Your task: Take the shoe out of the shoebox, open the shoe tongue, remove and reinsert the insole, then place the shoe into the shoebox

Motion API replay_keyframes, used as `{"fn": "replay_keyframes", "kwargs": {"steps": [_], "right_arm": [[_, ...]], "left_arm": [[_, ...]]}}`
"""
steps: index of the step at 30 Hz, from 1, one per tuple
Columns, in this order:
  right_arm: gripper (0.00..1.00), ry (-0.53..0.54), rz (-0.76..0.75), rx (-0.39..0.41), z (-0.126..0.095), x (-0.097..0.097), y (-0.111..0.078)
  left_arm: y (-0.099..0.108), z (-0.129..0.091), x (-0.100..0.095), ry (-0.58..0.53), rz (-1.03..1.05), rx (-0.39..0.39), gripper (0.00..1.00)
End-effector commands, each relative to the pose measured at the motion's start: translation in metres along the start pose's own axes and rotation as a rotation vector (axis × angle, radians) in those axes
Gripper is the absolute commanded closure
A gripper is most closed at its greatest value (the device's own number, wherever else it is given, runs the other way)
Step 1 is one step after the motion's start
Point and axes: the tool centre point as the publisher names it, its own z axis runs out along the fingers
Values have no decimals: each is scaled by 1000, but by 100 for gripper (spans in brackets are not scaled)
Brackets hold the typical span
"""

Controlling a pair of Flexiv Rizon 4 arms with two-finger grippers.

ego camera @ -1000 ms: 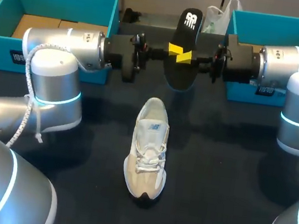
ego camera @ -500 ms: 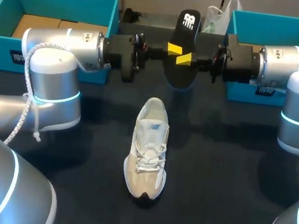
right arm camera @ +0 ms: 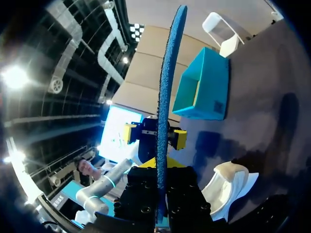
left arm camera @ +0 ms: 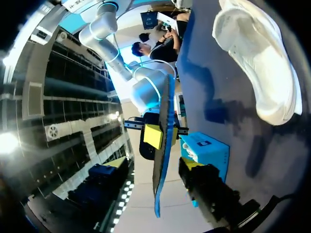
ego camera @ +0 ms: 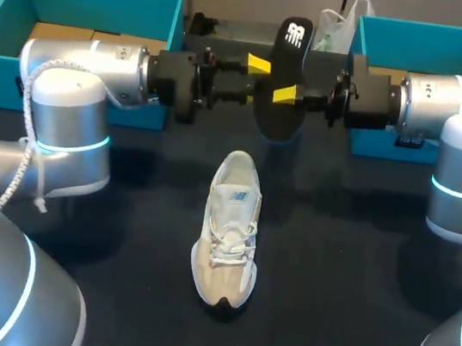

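Note:
A black insole with a blue underside stands upright above the table's far middle. My right gripper is shut on it from the right. In the right wrist view the insole shows edge-on between that gripper's fingers. My left gripper hangs just left of the insole, open, its yellow tips spread apart on either side of the insole's edge and off it. The beige shoe lies on the dark table in the middle, toe toward the front. In the left wrist view the shoe lies off to one side of the insole.
One teal shoebox with brown card inside stands at the back left behind my left arm. A second teal box stands at the back right behind my right arm. A white plastic bag lies between them at the far edge.
My left gripper has opened, let go of the insole and drawn back a little to the left. The right gripper keeps its hold; insole and shoe have not moved.

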Motion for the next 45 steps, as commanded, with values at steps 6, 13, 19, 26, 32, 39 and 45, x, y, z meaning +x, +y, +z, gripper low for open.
{"fn": "replay_keyframes", "kwargs": {"steps": [6,13,19,26,32,39,45], "right_arm": [[100,-3,-86,-56,-1,-8,-4],[100,-25,-171,-63,-2,-12,-4],[100,-15,-305,-79,-1,-8,-2],[100,-2,-466,-74,1,0,0],[100,54,-573,-67,6,7,-2],[100,54,-573,-67,6,7,-2],[100,54,-573,-67,6,7,-2]], "left_arm": [[-16,-44,-16,78,-213,-59,0],[-25,-72,-7,155,-390,-93,0],[-32,-89,3,215,-582,-122,0],[-43,-103,13,266,-833,-170,0],[-46,-106,21,288,-892,-220,0],[-46,-106,21,288,-892,-220,0],[-46,-106,21,288,-892,-220,0]]}}
